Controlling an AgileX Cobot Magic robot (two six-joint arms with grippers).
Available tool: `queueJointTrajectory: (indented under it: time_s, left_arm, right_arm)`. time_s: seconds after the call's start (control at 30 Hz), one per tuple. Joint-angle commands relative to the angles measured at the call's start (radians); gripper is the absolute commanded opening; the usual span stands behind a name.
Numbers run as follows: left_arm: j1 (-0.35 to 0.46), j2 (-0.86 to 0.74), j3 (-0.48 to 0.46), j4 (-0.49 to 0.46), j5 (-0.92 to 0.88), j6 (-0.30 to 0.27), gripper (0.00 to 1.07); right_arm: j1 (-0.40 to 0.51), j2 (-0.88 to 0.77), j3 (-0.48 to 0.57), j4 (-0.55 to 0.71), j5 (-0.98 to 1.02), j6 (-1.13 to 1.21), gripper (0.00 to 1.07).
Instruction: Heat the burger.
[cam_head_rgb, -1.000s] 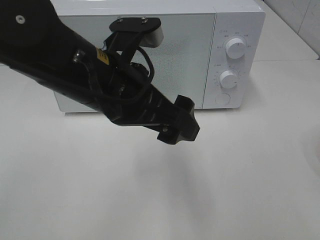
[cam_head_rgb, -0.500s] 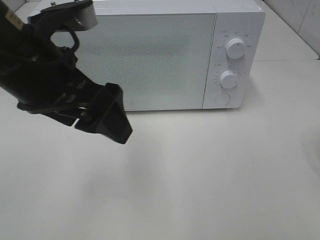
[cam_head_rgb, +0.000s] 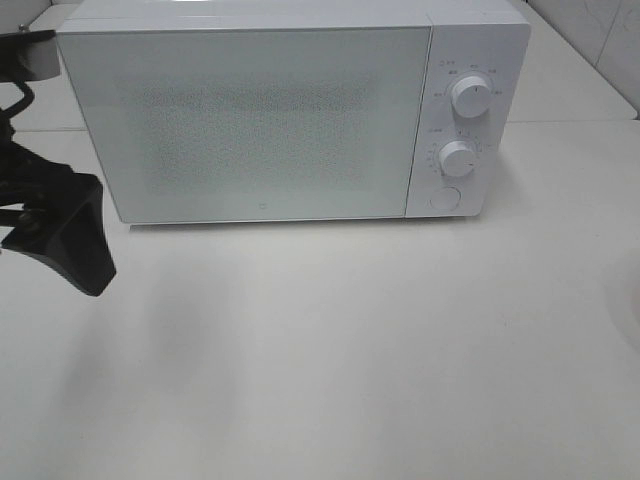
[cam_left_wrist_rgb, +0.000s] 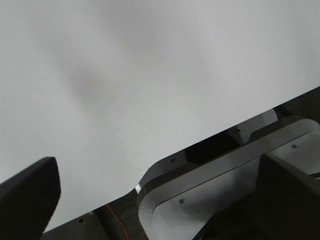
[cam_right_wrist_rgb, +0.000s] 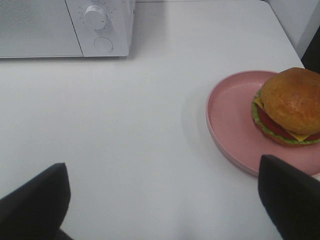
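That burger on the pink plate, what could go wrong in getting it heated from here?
1. The white microwave has its door shut, so carrying food over before opening it would stall things.
2. The tan-bunned burger sits toward one side of the round pink plate; lifting the plate unevenly might let it slide off.
3. The open right gripper hangs beside the plate, so a careless approach could nudge the rim across the smooth table.
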Motion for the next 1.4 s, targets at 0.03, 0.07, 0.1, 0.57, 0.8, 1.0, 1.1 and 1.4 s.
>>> queueJointTrajectory:
  time_s: [0.03, 0.07, 0.1, 0.57, 0.8, 1.0, 1.1, 1.4]
  left_arm:
    - [0.029, -0.004, 0.000, 0.027, 0.035, -0.006, 1.02]
    - [0.046, -0.004, 0.000, 0.038, 0.046, -0.006, 1.02]
    - [0.083, -0.004, 0.000, 0.065, 0.066, -0.006, 1.02]
    - [0.311, -0.033, 0.001, 0.267, 0.039, -0.005, 1.02]
    - [0.417, -0.049, 0.008, 0.259, 0.037, -0.005, 1.02]
    - [0.457, -0.150, 0.114, 0.242, -0.020, 0.025, 1.02]
    - [0.457, -0.214, 0.179, 0.210, -0.056, 0.024, 1.02]
    - [0.457, -0.513, 0.383, 0.152, -0.141, 0.020, 1.02]
  right_arm:
    - [-0.005, -0.018, 0.001, -0.002, -0.007, 0.002, 0.98]
    - [-0.005, -0.018, 0.001, -0.002, -0.007, 0.002, 0.98]
    - [-0.005, -0.018, 0.001, -0.002, -0.007, 0.002, 0.98]
    - [-0.005, -0.018, 0.001, -0.002, -0.007, 0.002, 0.98]
    - [-0.005, -0.018, 0.001, -0.002, -0.007, 0.002, 0.98]
    - [-0.005, -0.018, 0.001, -0.002, -0.007, 0.002, 0.98]
    - [-0.005, -0.018, 0.001, -0.002, -0.007, 0.002, 0.98]
    - [-0.005, -0.018, 0.001, -0.002, -0.007, 0.002, 0.98]
